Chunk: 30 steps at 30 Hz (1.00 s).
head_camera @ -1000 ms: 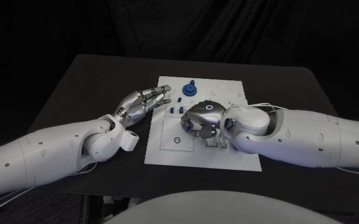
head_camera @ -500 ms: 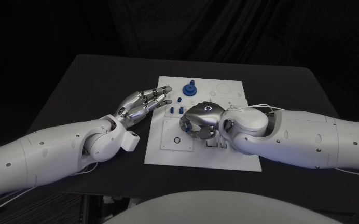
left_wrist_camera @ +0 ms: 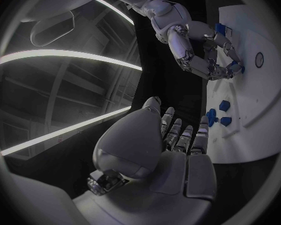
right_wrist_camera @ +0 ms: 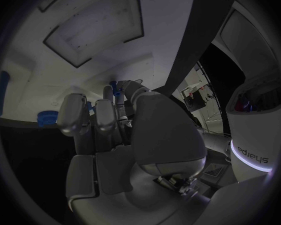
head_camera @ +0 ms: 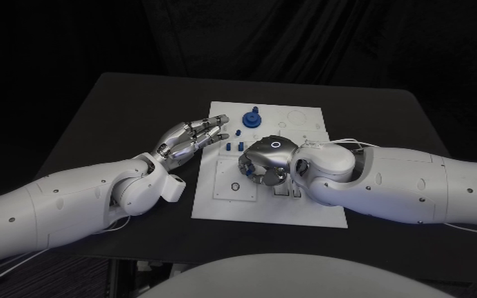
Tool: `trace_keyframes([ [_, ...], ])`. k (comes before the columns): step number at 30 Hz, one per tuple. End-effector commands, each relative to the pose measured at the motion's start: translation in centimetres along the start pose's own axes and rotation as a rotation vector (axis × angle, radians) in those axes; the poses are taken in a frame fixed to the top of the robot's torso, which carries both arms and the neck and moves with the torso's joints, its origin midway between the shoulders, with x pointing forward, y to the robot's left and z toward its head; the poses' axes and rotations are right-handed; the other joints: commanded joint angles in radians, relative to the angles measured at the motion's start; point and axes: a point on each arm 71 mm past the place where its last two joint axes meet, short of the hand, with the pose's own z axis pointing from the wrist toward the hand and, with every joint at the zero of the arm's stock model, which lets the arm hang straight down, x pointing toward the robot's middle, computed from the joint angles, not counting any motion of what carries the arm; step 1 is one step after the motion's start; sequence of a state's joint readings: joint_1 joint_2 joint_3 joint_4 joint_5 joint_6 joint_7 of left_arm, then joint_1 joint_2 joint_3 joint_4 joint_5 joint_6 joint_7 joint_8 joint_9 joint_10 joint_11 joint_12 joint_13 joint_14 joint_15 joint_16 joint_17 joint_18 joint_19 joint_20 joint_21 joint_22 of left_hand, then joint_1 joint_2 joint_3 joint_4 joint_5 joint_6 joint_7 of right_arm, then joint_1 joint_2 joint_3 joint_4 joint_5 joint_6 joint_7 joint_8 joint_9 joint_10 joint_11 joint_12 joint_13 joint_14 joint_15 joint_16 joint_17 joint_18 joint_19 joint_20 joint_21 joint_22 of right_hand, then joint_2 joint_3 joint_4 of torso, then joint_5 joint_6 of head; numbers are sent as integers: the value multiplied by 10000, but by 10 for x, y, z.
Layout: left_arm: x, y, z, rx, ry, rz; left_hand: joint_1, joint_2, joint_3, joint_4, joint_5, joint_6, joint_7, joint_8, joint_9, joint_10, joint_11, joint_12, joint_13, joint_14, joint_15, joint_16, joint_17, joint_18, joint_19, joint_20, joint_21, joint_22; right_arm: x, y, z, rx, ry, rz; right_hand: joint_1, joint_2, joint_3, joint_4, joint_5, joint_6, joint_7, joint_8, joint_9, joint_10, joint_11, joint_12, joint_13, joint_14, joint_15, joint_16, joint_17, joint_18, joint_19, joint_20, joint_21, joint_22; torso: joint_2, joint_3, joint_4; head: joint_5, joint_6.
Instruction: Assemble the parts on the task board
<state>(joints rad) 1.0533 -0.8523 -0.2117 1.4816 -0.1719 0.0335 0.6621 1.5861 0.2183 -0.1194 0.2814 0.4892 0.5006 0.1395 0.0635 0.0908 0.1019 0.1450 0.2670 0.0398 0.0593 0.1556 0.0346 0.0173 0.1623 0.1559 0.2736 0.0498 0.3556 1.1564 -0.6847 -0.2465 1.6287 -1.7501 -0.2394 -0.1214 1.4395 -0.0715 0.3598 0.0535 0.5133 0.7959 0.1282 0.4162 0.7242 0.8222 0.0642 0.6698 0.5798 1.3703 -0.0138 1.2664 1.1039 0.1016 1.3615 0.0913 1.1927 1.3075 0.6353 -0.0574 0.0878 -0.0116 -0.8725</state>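
- Right now the right hand [head_camera: 267,161] is bent down over the middle of the task board [head_camera: 313,212]. In the left wrist view a small blue part [left_wrist_camera: 238,67] is seen pinched at its fingertips [left_wrist_camera: 223,73], just above the white plate.
- The left hand [head_camera: 189,138] is held at the board's 9 o'clock edge. Nothing is held in it, and its fingers [left_wrist_camera: 180,135] are stretched out and apart.
- More blue parts are found on the board: a tall blue knob [head_camera: 252,116] at 12 o'clock and a few small blue pieces [head_camera: 231,146] toward 10 o'clock, close to the left fingertips.
- The step in hand is judged to be the setting of the pinched part into its place on the board.
- To do it well, the part should be kept straight and lowered slowly. It should be let go only when it sits snug.
- The board could be kept from sliding if its 9 o'clock edge were pressed by the left hand.
- The exact hole under the right hand is hidden, so it cannot be told.
- The board is laid flat on a black table [head_camera: 119,98]. A dark curtain [head_camera: 298,22] is hung behind the table at 12 o'clock.
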Motion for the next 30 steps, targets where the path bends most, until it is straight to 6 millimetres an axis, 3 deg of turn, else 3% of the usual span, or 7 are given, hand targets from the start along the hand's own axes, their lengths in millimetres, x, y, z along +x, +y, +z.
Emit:
trace_keyframes([
  [1,3,1,1,61,137,-184,59,-17,49,-20,-49,55,-2,32,9,-75,26,5,-8,2,83,2,11,167,-15,59,22,9,3,0,0,170,205,-63,-26,-140,45,30,-401,-495,52,-499,-366,-171,25,-139,-47,-159,74,-68,-145,-132,-164,78,-240,1461,-7,-6,-1,-1,-1],
  [4,3,1,1,54,144,-194,62,-14,55,-23,-61,72,6,38,13,-86,29,-10,-11,2,99,4,11,168,-10,71,27,11,4,0,0,226,305,-77,-110,-238,86,122,-874,-764,-33,-997,-826,-454,110,-210,-51,-294,137,-153,-289,-95,-304,139,-446,1403,-3,-4,4,-4,-1],
  [6,3,1,1,46,145,-200,62,-14,55,-23,-61,72,6,38,13,-86,29,-10,-11,2,99,4,11,168,-10,71,27,11,4,0,0,260,357,-83,-219,-374,89,236,-1277,-1214,-242,-1564,-1255,-860,256,-370,-98,-483,230,-295,-502,-46,-485,208,-732,1325,-1,-2,-1,-2,-1],
  [9,3,2,0,36,143,-204,63,-13,56,-24,-66,87,10,42,16,-92,31,-17,-12,2,105,5,11,168,-10,77,28,8,5,-1,0,296,403,-87,-302,-477,63,340,-1494,-1223,-314,-1900,-1600,-1134,371,-509,-169,-576,323,-324,-590,-25,-563,298,-868,1295,0,1,0,-1,-1],
  [16,3,3,0,2,143,-217,62,-14,56,-24,-75,96,15,45,18,-103,33,-32,-14,1,113,6,10,168,-1,83,33,22,5,-3,-2,364,396,-75,-360,-553,-34,431,-1781,-1234,-434,-2198,-1915,-1377,458,-619,-236,-643,362,-332,-662,-2,-615,366,-991,1271,0,-1,0,5,-1],
  [30,2,5,-3,-31,74,-216,54,-18,54,-19,-83,95,26,48,18,-119,36,-44,-16,-1,131,8,10,167,-7,94,34,-4,1,-8,-8,425,-343,45,-344,-592,-172,483,-1895,-1124,-525,-2391,-2172,-1868,543,-722,-264,-777,370,-400,-811,43,-739,381,-1241,1214,0,3,-1,-4,-1],
])
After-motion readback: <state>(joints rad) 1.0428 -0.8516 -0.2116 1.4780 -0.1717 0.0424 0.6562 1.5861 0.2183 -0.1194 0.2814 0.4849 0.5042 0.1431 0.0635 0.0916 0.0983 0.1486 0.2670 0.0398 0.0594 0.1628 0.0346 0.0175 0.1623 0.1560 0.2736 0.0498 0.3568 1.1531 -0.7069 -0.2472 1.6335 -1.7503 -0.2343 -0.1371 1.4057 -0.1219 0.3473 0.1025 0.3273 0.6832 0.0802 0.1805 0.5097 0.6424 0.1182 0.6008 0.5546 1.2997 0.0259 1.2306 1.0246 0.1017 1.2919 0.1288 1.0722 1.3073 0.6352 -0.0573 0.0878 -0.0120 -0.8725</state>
